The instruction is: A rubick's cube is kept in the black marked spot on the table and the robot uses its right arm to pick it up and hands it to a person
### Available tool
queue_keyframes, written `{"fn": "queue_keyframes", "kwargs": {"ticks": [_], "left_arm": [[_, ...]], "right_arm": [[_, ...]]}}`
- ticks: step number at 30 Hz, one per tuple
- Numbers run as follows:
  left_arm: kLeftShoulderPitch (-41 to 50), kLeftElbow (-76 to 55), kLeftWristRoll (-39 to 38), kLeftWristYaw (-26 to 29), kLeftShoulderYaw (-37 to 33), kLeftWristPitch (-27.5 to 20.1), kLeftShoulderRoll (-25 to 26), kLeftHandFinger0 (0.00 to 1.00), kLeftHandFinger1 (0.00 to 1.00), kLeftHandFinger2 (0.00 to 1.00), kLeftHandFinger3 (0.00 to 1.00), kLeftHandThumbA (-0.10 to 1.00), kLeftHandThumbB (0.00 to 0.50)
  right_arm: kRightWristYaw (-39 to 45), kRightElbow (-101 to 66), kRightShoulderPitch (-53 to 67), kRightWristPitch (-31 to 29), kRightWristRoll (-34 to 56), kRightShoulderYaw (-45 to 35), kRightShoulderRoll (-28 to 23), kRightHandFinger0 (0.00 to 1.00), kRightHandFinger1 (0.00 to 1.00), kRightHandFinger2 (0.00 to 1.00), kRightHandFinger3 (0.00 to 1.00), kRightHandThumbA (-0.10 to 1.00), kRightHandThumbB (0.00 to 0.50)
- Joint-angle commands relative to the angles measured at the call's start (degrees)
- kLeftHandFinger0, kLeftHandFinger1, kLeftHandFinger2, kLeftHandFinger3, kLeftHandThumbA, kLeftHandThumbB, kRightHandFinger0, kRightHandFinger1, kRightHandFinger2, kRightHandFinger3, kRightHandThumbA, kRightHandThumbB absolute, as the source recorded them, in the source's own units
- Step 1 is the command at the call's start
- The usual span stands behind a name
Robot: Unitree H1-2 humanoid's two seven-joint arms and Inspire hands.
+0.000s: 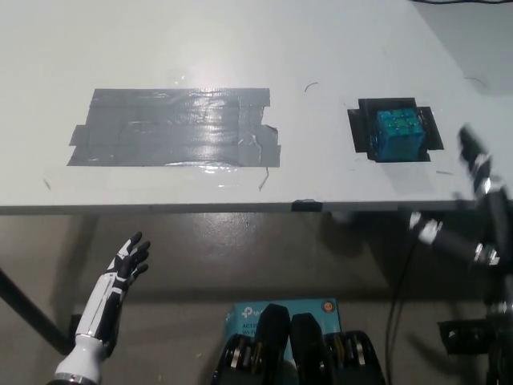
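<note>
1. My black right hand (473, 200) is at the right edge of the scene, at the near edge of the table. Its fingers are spread apart and wrapped around nothing. One finger reaches up over the tabletop's near right corner; others point left, below the table edge. The hand is slightly blurred.

2. The Rubik's cube (397, 134) sits just left of and beyond that hand, near it but not touching. It looks teal-blue in this light, with a grid of small squares on its top face.

3. The cube rests inside the black marked spot (360, 128), a square of black tape on the right part of the white table (160, 48). The tape shows on all sides of the cube.

4. My white left hand (128, 261) rests at the lower left, below the table's near edge, fingers loosely apart and pointing away from me, empty.

5. Farther left on the table lies a broad patch of grey duct tape (176, 128), well apart from the cube.

6. No person or person's hand is visible anywhere.

7. My judgement of progress: the task is at its start. The cube is in place, but not yet grasped. Closing on it, lifting it and handing it over all remain.
</note>
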Motion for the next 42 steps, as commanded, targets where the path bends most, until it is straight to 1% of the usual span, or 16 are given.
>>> {"fn": "queue_keyframes", "kwargs": {"ticks": [1, 5, 8, 10, 11, 14, 16, 23, 30, 31, 32, 35, 37, 40, 41, 42], "left_arm": [[0.4, 0.0, -1.0, -1.1, -0.2, -4.4, -0.3, 1.0, 1.0, 1.0, 1.0, 1.0, 0.154], [0.5, -0.7, -1.5, -1.1, -0.1, -3.6, -0.4, 1.0, 1.0, 1.0, 1.0, 1.0, 0.152], [0.2, -1.1, -1.4, -1.2, -0.2, -2.7, -0.4, 1.0, 1.0, 1.0, 1.0, 1.0, 0.169], [0.1, -1.4, -1.5, -1.4, 0.0, -2.2, -0.4, 1.0, 1.0, 1.0, 1.0, 1.0, 0.182], [0.0, -1.6, -1.7, -1.4, 0.0, -1.9, -0.5, 1.0, 1.0, 1.0, 1.0, 1.0, 0.182], [-0.1, -1.8, -1.6, -1.4, 0.1, -1.6, -0.5, 1.0, 1.0, 1.0, 1.0, 1.0, 0.188], [-0.2, -1.8, -1.8, -1.5, 0.1, -1.5, -0.5, 1.0, 1.0, 1.0, 1.0, 1.0, 0.19], [-0.5, -1.9, -1.5, -1.6, -0.1, -1.6, -0.2, 1.0, 1.0, 1.0, 1.0, 1.0, 0.176], [-0.6, -2.1, -1.4, -1.8, -0.2, -1.3, 0.0, 1.0, 1.0, 1.0, 1.0, 1.0, 0.171], [-0.7, -2.0, -1.5, -1.8, -0.2, -1.1, 0.0, 1.0, 1.0, 1.0, 1.0, 1.0, 0.174], [-0.8, -2.0, -1.6, -1.8, -0.1, -0.9, 0.0, 1.0, 1.0, 1.0, 1.0, 1.0, 0.177], [-0.7, -2.0, -1.5, -1.7, -0.1, -0.9, 0.0, 1.0, 1.0, 1.0, 1.0, 1.0, 0.179], [-0.6, -2.1, -1.2, -1.5, -0.1, -1.1, -0.1, 1.0, 1.0, 1.0, 1.0, 1.0, 0.174], [-0.8, -1.8, -1.2, -1.6, -0.2, -1.4, 0.0, 1.0, 1.0, 1.0, 1.0, 1.0, 0.17], [-0.9, -1.4, -1.1, -1.6, -0.2, -1.9, 0.1, 1.0, 1.0, 1.0, 1.0, 1.0, 0.166], [-0.9, -1.3, -1.2, -1.7, -0.2, -1.9, 0.1, 1.0, 1.0, 1.0, 1.0, 1.0, 0.166]], "right_arm": [[-4.3, 0.1, -8.5, 7.4, -3.2, -2.4, 0.8, 1.0, 1.0, 1.0, 1.0, 0.96, 0.354], [-5.5, 6.8, -14.6, 10.4, -4.6, -2.9, 0.4, 1.0, 1.0, 1.0, 1.0, 0.99, 0.37], [-6.9, 13.9, -19.6, 11.5, -4.1, -3.6, 0.3, 1.0, 1.0, 1.0, 1.0, 0.97, 0.387], [-8.1, 18.1, -22.0, 11.9, -4.3, -3.7, 0.4, 1.0, 1.0, 1.0, 1.0, 0.95, 0.419], [-8.3, 20.2, -23.1, 12.6, -4.1, -3.8, 0.5, 1.0, 1.0, 1.0, 1.0, 0.95, 0.455], [-8.8, 24.5, -25.2, 12.1, -2.5, -4.4, 0.9, 1.0, 1.0, 1.0, 1.0, 0.91, 0.474], [-9.4, 29.4, -27.4, 10.4, -1.8, -4.5, 1.1, 1.0, 1.0, 1.0, 1.0, 0.87, 0.44], [-9.7, 41.3, -31.1, 6.8, 0.9, -5.4, 1.4, 1.0, 1.0, 1.0, 1.0, 0.84, 0.407], [-10.0, 48.1, -32.2, 6.6, 1.6, -4.9, 1.8, 1.0, 1.0, 1.0, 1.0, 0.88, 0.415], [-9.9, 49.4, -32.4, 6.1, 1.6, -4.5, 1.7, 1.0, 1.0, 1.0, 1.0, 0.9, 0.444], [-9.6, 50.4, -32.4, 5.5, 1.8, -4.4, 1.8, 1.0, 1.0, 1.0, 1.0, 0.9, 0.447], [-9.2, 51.7, -32.4, 4.5, 2.1, -4.0, 2.2, 1.0, 1.0, 1.0, 1.0, 0.89, 0.442], [-9.4, 52.1, -32.2, 4.0, 1.2, -3.0, 2.4, 1.0, 1.0, 1.0, 1.0, 0.88, 0.414], [-9.5, 52.7, -32.0, 3.8, 1.0, -2.6, 2.4, 1.0, 1.0, 1.0, 1.0, 0.88, 0.433], [-9.5, 52.9, -32.0, 4.0, 1.1, -2.5, 2.5, 1.0, 1.0, 1.0, 1.0, 0.86, 0.423], [-9.4, 53.7, -32.3, 4.0, 1.9, -2.9, 2.7, 1.0, 1.0, 1.0, 1.0, 0.85, 0.441]]}}
